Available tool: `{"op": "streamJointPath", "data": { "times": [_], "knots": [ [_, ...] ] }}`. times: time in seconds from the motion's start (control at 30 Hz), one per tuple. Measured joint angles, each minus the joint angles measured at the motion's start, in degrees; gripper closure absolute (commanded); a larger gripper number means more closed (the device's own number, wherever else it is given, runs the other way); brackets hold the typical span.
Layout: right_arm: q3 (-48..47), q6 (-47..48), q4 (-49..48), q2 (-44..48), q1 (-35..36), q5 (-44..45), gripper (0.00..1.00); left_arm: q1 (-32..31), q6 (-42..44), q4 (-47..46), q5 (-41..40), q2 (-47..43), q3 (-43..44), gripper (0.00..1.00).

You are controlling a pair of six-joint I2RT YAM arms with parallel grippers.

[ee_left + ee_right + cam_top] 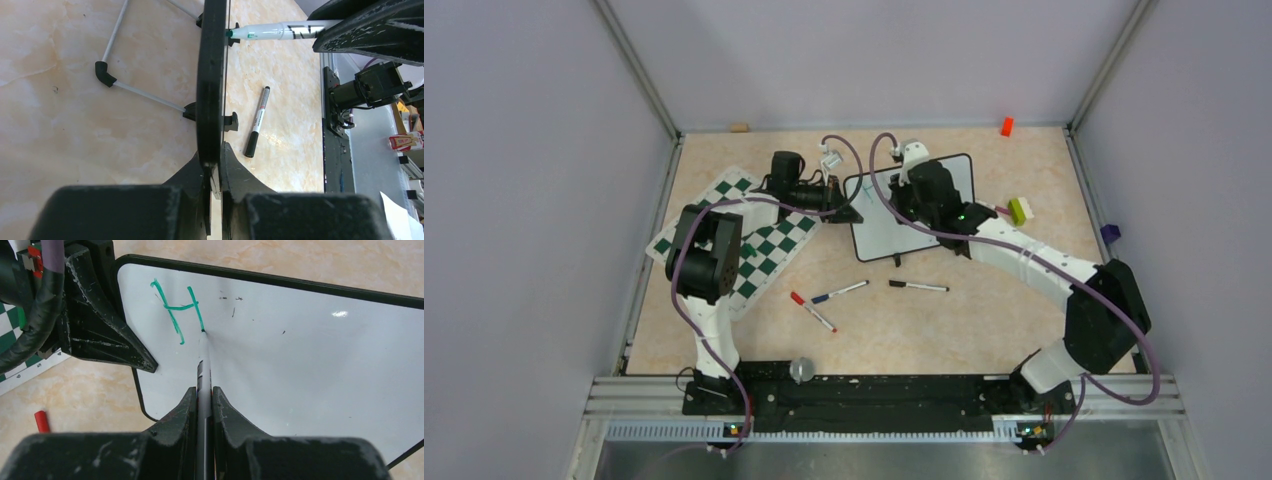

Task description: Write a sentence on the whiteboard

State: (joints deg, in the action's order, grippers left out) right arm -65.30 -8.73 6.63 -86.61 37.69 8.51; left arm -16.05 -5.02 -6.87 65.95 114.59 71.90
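The whiteboard [879, 238] stands upright on its black feet mid-table, its white face [300, 355] filling the right wrist view. Of the sentence, only a green letter H [177, 310] shows, near the board's upper left corner. My right gripper [204, 392] is shut on a green marker [204, 357] whose tip touches the board just below the H's right stroke. The left wrist view shows the board edge-on [212, 75], with my left gripper [215, 160] shut on its black frame. The marker [280, 31] meets the board from the right there.
A green-and-white chessboard mat [759, 245] lies under the left arm. Black [918, 286], blue [841, 291] and red [812, 312] markers lie in front of the board. An orange block [1006, 126] sits by the back wall, and a green-white block [1021, 210] to the board's right.
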Motion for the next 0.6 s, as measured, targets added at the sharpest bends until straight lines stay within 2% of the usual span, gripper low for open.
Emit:
{"op": "streamJointPath", "data": {
  "times": [0.33, 0.6],
  "knots": [
    [0.8, -0.1, 1.6, 1.4, 0.0, -0.2, 1.0, 0.0, 0.3, 0.0, 0.2, 0.0, 0.0, 1.0],
    [1.4, 0.2, 2.2, 8.4, -0.1, -0.5, 1.0, -0.2, 0.6, 0.1, 0.2, 0.0, 0.2, 1.0]
  ]
}}
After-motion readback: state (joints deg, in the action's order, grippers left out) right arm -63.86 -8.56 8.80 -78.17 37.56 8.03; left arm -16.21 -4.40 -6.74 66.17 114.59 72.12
